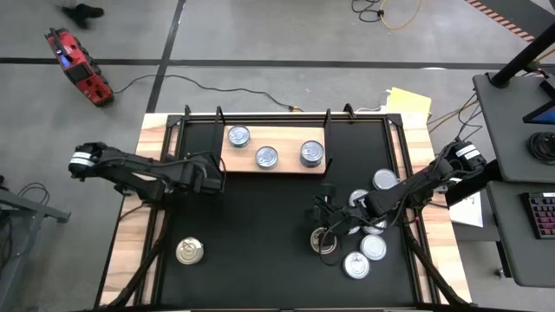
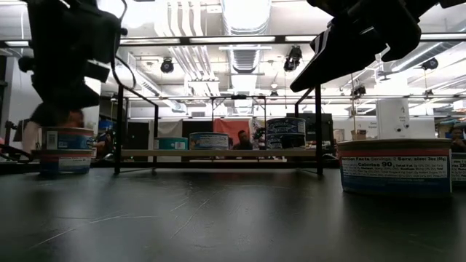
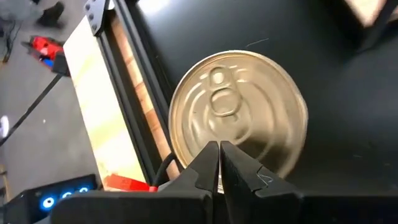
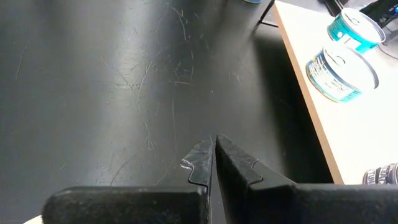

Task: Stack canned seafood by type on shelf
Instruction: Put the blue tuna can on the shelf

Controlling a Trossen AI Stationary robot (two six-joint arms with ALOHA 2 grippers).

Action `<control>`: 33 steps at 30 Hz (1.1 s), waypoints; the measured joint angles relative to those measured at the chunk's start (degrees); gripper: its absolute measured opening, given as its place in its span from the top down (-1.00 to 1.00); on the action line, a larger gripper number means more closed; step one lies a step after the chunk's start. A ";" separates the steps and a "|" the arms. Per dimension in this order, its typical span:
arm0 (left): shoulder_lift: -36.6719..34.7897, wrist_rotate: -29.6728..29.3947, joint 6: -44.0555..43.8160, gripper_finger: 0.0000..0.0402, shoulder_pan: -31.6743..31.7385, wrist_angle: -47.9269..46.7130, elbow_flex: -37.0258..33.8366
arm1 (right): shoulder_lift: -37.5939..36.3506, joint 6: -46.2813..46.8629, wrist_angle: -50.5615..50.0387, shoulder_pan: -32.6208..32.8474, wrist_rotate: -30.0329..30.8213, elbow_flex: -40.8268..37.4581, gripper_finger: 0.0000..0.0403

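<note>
The wooden shelf (image 1: 286, 134) lies at the table's far middle and bears three silver-topped cans (image 1: 266, 157); the right one (image 2: 285, 133) stands taller than the other two. A gold-topped can (image 1: 189, 251) stands alone at the near left and fills the left wrist view (image 3: 239, 115). My left gripper (image 3: 219, 163) is shut and hangs in the air left of the shelf (image 1: 215, 179), above and clear of that can. My right gripper (image 4: 214, 155) is shut over bare table (image 1: 328, 217), beside a cluster of silver-topped cans (image 1: 374, 247).
A black frame with upright posts (image 2: 118, 131) rims the table. Several cans crowd the near right under the right arm (image 1: 408, 186). One large-looking can (image 2: 397, 166) stands close to the low camera. Bare black table lies at the middle and near middle.
</note>
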 joint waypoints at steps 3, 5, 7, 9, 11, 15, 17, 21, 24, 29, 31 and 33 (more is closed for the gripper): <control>0.00 0.02 0.19 1.00 0.23 1.38 -0.73 | 0.00 0.00 0.01 0.00 0.00 0.00 0.94; -0.01 0.12 1.26 1.00 0.22 2.60 -0.79 | 0.00 -0.06 0.00 0.00 0.02 -0.01 0.94; -0.01 0.51 2.52 1.00 0.22 4.28 -0.82 | 0.00 -0.14 -0.01 0.00 0.04 -0.01 0.94; -0.02 1.27 3.73 1.00 0.22 5.66 -0.82 | 0.00 -0.14 0.00 0.00 0.04 0.00 0.94; -0.02 1.83 5.03 1.00 0.22 6.93 -0.82 | 0.00 -0.12 0.00 0.00 0.04 0.00 0.94; -0.09 3.16 5.65 1.00 0.22 7.89 -0.82 | 0.00 -0.01 -0.01 0.00 0.04 -0.01 0.94; -0.10 3.43 5.68 1.00 0.21 7.92 -0.80 | 0.00 0.01 0.00 0.00 0.04 0.00 0.94; -0.13 4.73 6.04 1.00 0.18 8.15 -0.69 | 0.01 0.01 -0.01 0.00 0.04 0.00 0.94; -0.19 5.84 6.17 1.00 0.16 8.27 -0.61 | 0.00 0.01 -0.01 0.00 0.04 -0.01 0.94; -0.20 7.47 6.42 1.00 0.01 8.34 -0.58 | 0.00 0.03 -0.01 0.00 0.04 0.00 0.94; -0.20 8.75 7.02 1.00 -0.02 8.28 -0.41 | 0.00 0.03 -0.01 0.00 0.04 -0.01 0.94; -0.15 9.77 7.60 1.00 -0.36 8.24 0.47 | 0.02 0.03 -0.01 0.00 0.04 0.00 0.94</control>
